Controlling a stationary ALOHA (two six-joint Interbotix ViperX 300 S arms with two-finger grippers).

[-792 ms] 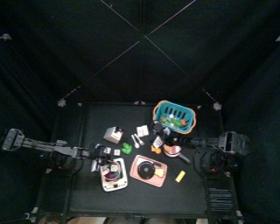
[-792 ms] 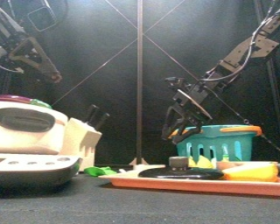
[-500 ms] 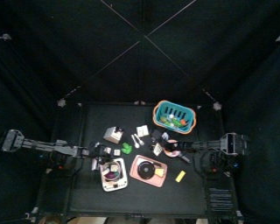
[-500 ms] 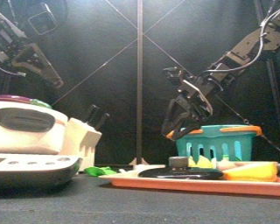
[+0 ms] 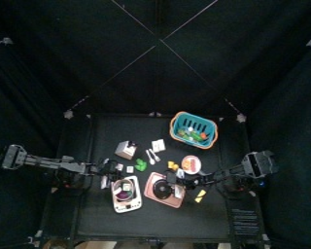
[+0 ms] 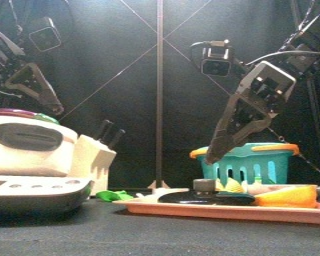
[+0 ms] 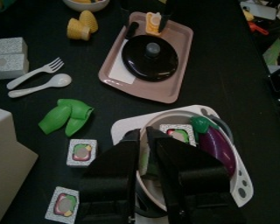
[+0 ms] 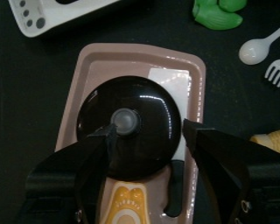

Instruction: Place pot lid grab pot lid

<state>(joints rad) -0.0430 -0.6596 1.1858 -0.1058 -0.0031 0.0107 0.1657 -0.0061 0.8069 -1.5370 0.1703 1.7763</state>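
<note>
Right gripper (image 8: 139,144) spread wide, holding nothing, poised over the black pot lid (image 8: 134,121) lying on the pink tray (image 8: 178,63); centre your jaws either side of the lid's knob (image 8: 126,118), drop straight, then close before lifting.

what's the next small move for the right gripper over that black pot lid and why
Probably lower straight down and close on the knob. In the right wrist view the open right gripper straddles the round black pot lid on the pink tray, with the grey knob just ahead of the jaws, not yet gripped.
</note>
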